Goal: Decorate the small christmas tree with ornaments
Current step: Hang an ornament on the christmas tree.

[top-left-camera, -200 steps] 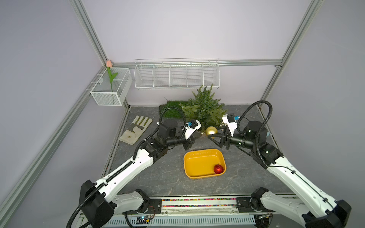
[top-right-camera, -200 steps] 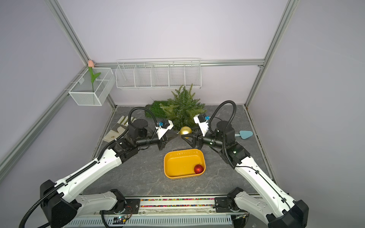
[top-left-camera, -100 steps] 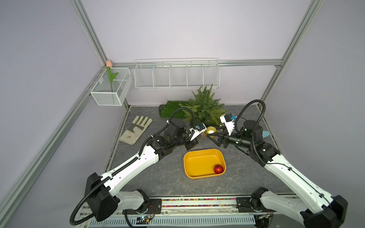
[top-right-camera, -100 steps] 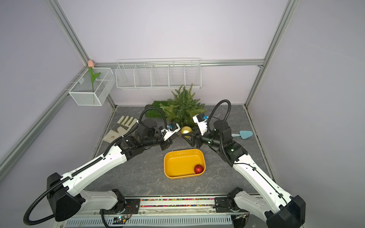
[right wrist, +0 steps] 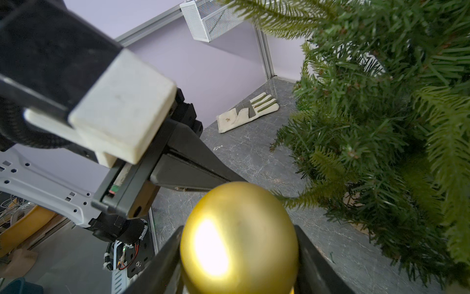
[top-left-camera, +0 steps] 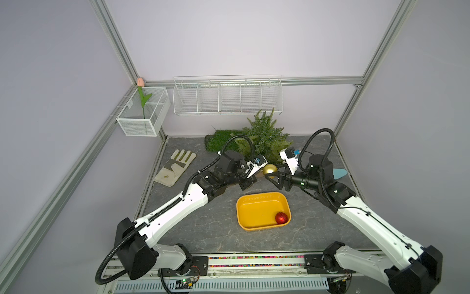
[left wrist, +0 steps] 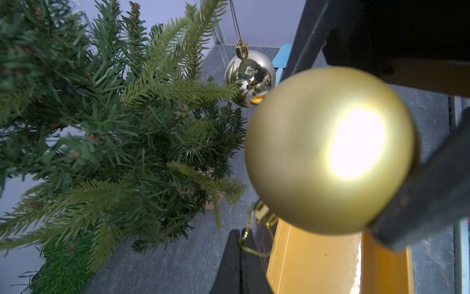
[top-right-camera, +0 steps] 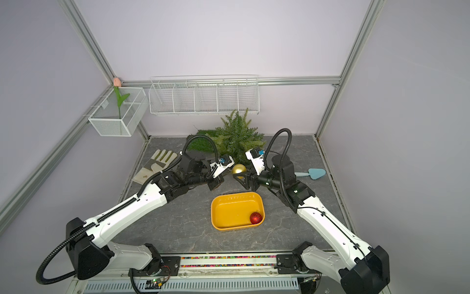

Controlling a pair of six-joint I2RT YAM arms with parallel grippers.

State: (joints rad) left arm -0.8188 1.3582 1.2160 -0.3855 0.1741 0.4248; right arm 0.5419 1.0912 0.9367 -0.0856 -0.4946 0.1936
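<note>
Fingers (right wrist: 315,262) of the right gripper (top-left-camera: 272,172) straddle the matte gold bauble (top-left-camera: 269,168), one on each side, clamping it between them. The bauble's cap (left wrist: 263,212) points toward the left gripper (left wrist: 240,239). That gripper's fingers are pressed together, with the bauble's gold hanging loop (left wrist: 254,250) caught at their tips. In both top views the two grippers face each other almost tip to tip, and the bauble sits between them.

Just beyond both grippers stands the small christmas tree (top-left-camera: 263,137). Its lower branches reach close to the held bauble without touching it, as far as the wrist views show. A shiny gold bauble (left wrist: 250,77) hangs by its cord past the matte one, seen from the left gripper, right at the end of a branch.

On the near side of the grippers, toward the arm bases, lies the yellow tray (top-left-camera: 263,196). The red ribbed bauble (top-left-camera: 281,218) rests in the tray's corner on the right arm's side.

A work glove (top-left-camera: 175,168) lies flat well out beyond the left arm. A blue trowel (top-right-camera: 314,173) lies behind the right gripper's wrist. A green grass mat (top-left-camera: 218,141) lies beside the tree, past the left gripper.
</note>
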